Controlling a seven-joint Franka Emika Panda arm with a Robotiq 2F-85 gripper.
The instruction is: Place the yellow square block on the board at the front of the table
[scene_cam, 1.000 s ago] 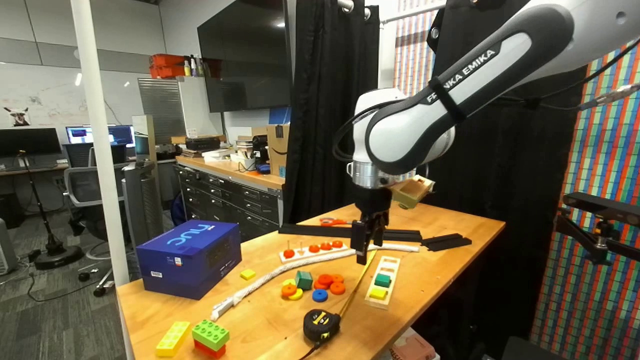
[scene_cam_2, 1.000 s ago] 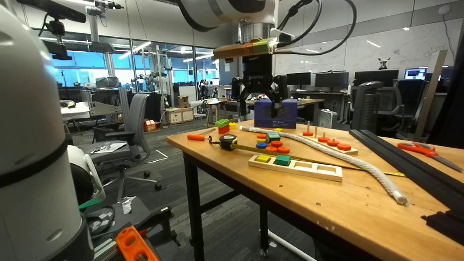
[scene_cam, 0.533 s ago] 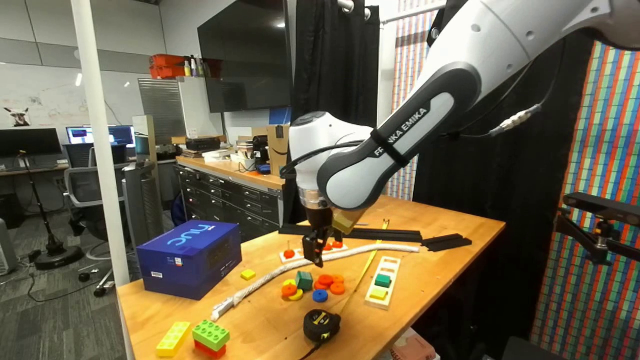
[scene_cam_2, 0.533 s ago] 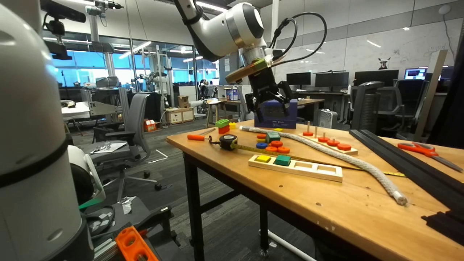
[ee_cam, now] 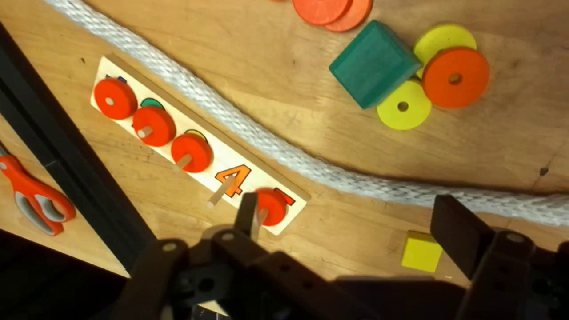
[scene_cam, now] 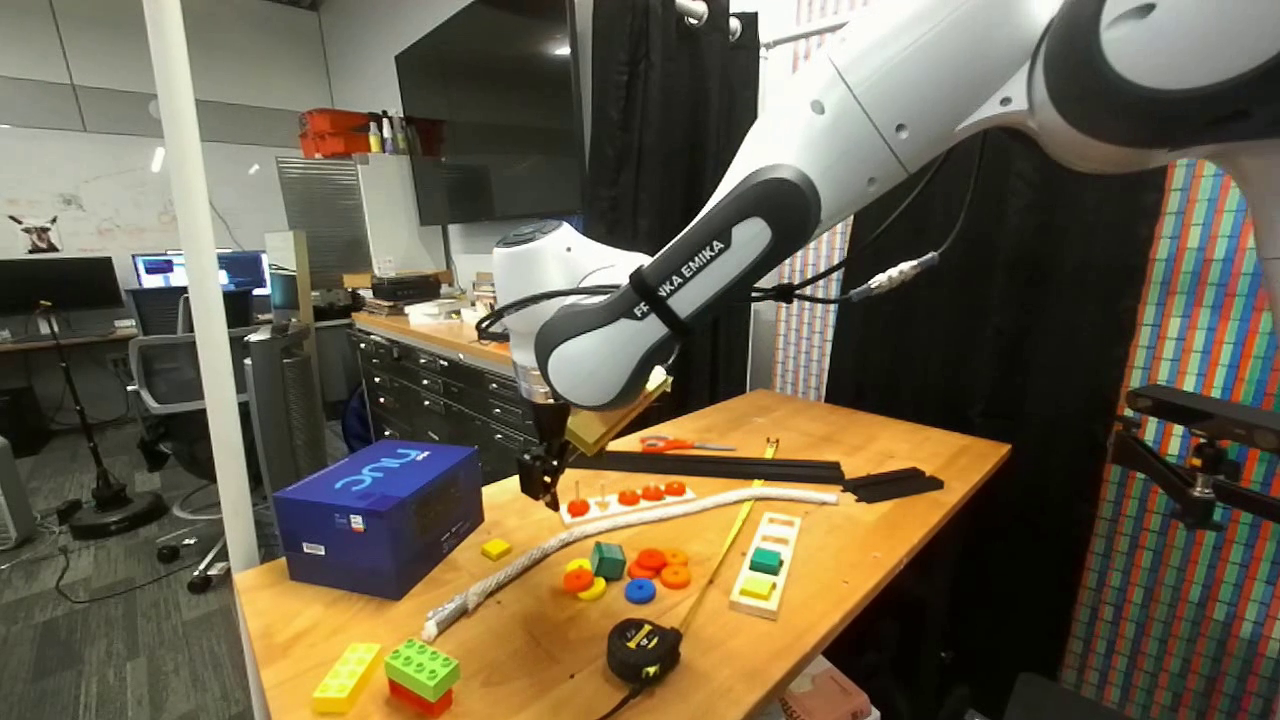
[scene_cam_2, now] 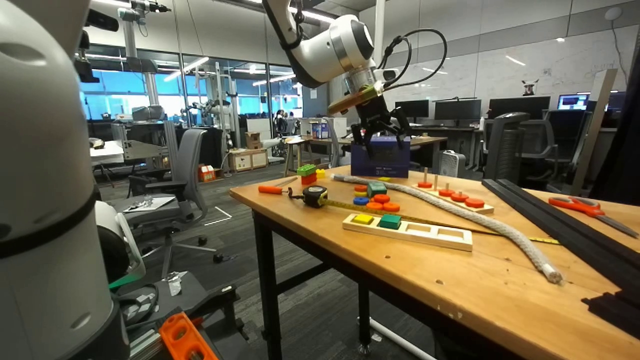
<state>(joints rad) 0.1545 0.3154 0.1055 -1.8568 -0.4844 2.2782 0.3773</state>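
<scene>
A loose yellow square block (scene_cam: 496, 549) lies flat on the table near the blue box; it also shows in an exterior view (scene_cam_2: 384, 179) and in the wrist view (ee_cam: 421, 253). The wooden board (scene_cam_2: 425, 240) lies near a table edge, also seen in an exterior view (scene_cam: 755, 606). It holds another yellow block (scene_cam_2: 363, 218) and a green block (scene_cam_2: 390, 221); two of its recesses are empty. My gripper (ee_cam: 344, 209) is open with nothing between its fingers, tilted above the table. In the wrist view the loose block appears between the fingers, beside the right fingertip.
A white rope (ee_cam: 275, 146) crosses the table. A peg board with red rings (ee_cam: 191, 153) lies beside it. A green cube (ee_cam: 375, 64), loose rings, a tape measure (scene_cam: 642, 650), a blue box (scene_cam: 380, 520), toy bricks (scene_cam: 420, 670), black rails (scene_cam_2: 565, 230) and scissors (scene_cam_2: 575, 204) also lie there.
My gripper has moved across the table, away from the wooden board and toward the loose yellow block and blue box. It has tilted and stays open. The objects have not moved.
</scene>
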